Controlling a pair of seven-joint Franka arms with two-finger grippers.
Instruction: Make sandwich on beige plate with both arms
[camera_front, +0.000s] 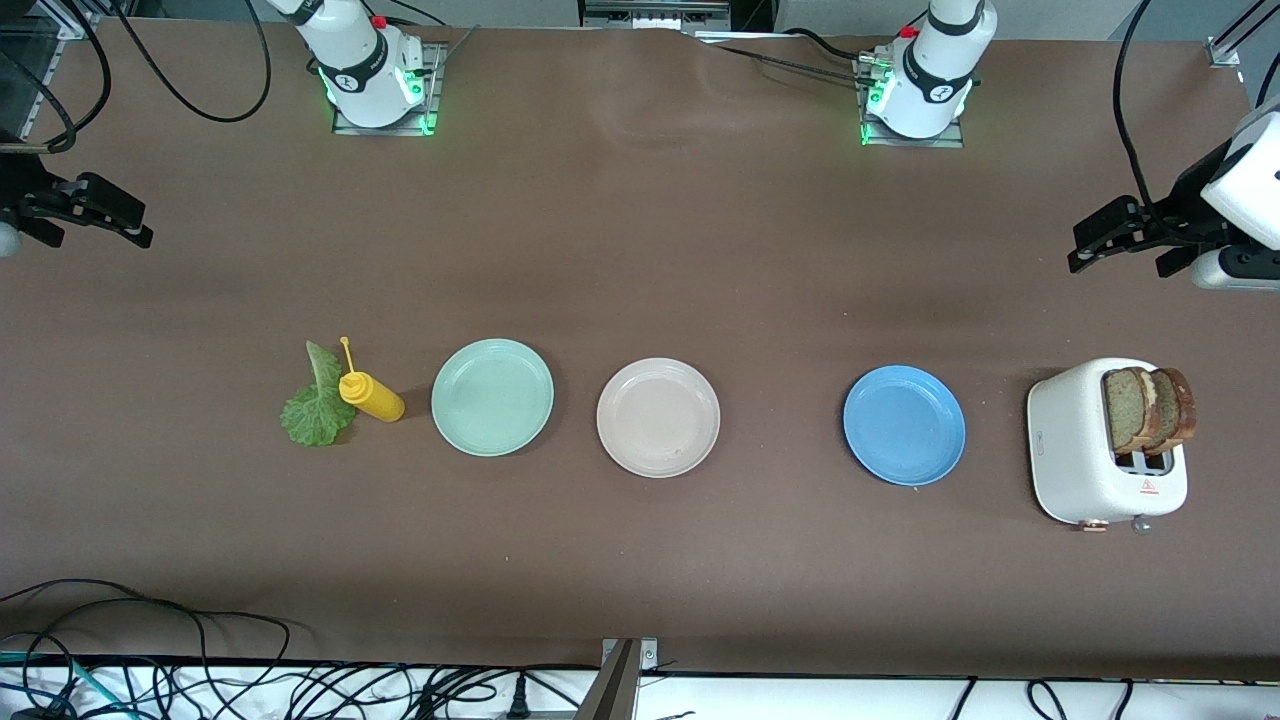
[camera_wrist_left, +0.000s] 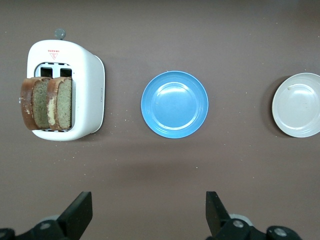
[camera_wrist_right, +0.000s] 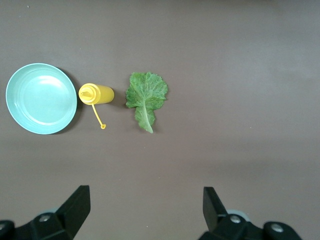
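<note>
With nothing yet assembled, the beige plate (camera_front: 657, 417) sat bare at mid-desk, bread slices (camera_front: 1148, 408) in the toaster (camera_front: 1085, 460) at its three o'clock, lettuce leaf (camera_front: 316, 400) at nine, while the left hand (camera_front: 1125, 238) and right hand (camera_front: 90, 208) hovered spread and empty.

Two white, rounded robot arms rise from grey metal base plates at the top of the frame, the right arm (camera_front: 362, 62) and the left arm (camera_front: 932, 70), each ringed by a black band, lit green below, with a small red button. Black cables trail from both. Each ends in a black two-finger claw: the right claw (camera_front: 95, 212) at the frame's left edge, the left claw (camera_front: 1118, 240) at its right edge.
</note>
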